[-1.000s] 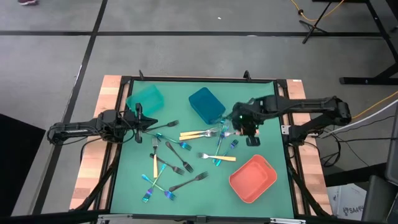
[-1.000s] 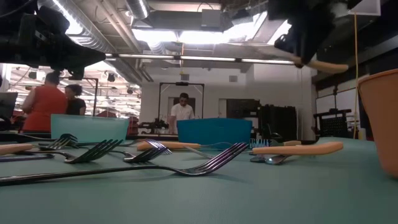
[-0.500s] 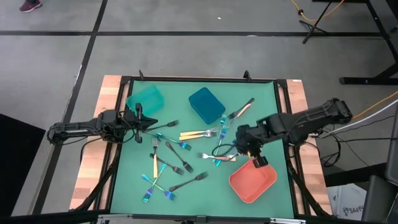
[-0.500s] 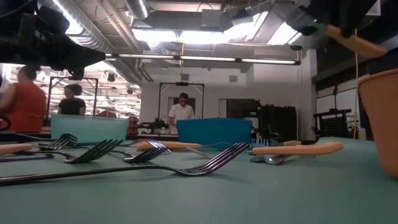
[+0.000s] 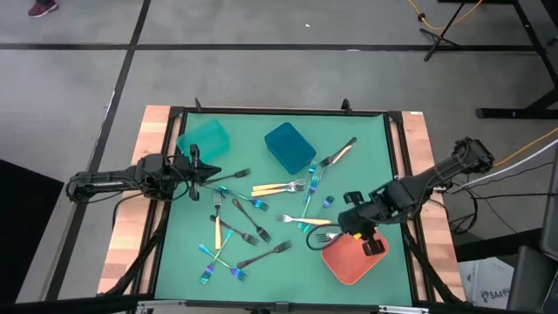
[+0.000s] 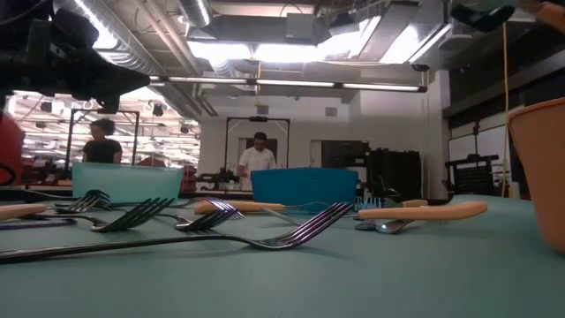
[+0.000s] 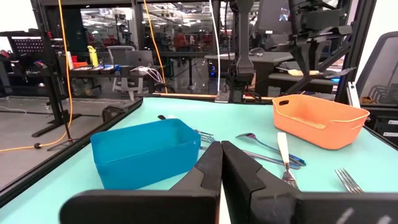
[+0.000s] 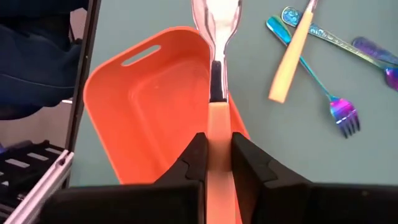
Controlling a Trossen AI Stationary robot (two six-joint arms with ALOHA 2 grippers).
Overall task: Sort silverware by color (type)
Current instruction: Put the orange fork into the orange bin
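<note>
Coral-red bin [image 5: 353,253] at near right of mat, inside bare in right wrist view. Right gripper [image 5: 356,228] above its rim, fingers clamped on gold-handled fork [image 8: 216,74], head pointing out over mat. Loose forks [image 5: 248,222] scattered mid-mat; bare green strip along near edge. Blue bin [image 5: 289,146] and teal bin [image 5: 204,138] at far side, contents not visible. Left gripper [image 5: 212,171] beside teal bin, fingers fully together, holding nothing.

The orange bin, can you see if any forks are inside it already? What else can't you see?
- Orange bin: in the high view the right claw, holding a gold-handled fork, covers part of it; the bare part shows no forks.
- Low view: only the bin's wall shows, cut off by the edge.
- Teal bin and blue bin: too small in the high view to tell.
</note>
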